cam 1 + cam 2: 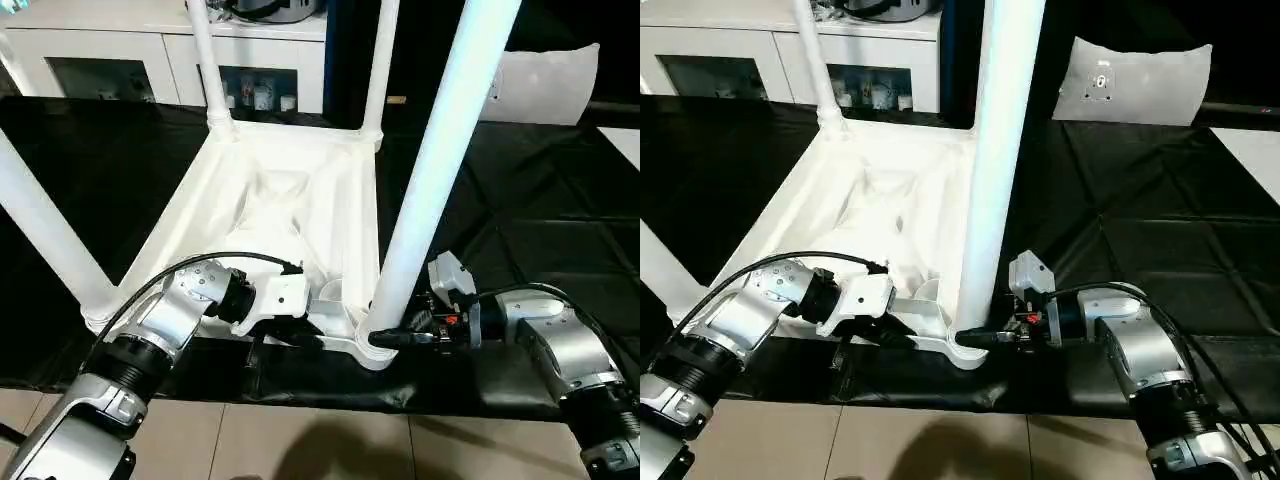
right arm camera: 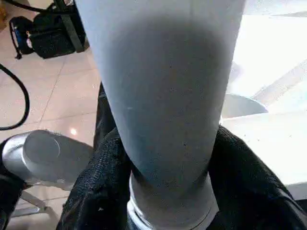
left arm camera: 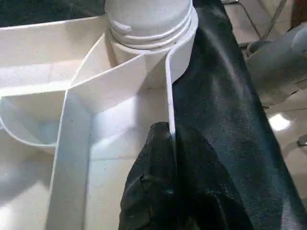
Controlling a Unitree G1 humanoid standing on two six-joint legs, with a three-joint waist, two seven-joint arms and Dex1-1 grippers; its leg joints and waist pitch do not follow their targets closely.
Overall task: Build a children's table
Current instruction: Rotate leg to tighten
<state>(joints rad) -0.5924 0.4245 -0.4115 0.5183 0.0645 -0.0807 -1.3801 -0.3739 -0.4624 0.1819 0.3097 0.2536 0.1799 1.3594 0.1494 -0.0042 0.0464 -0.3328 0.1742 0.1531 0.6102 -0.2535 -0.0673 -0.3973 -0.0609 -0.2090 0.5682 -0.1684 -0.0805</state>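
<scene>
Plastic like this feels light and stiff but slick, so I hold low and close to the joints. My upturned table top point(image 1: 290, 210) lies on the black bench, its near edge at the bench's front edge. My left gripper point(image 3: 171, 143) is pinched onto the thin near rim. My right gripper point(image 2: 165, 191) clasps the near-right leg point(image 1: 440, 150) just above its corner socket point(image 1: 372, 350), the best hold for twisting.

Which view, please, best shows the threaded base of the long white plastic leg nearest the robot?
The left wrist view: the leg's threaded base sits close in its round corner socket. The right wrist view shows it between black fingers; the eye views show it small.
</scene>
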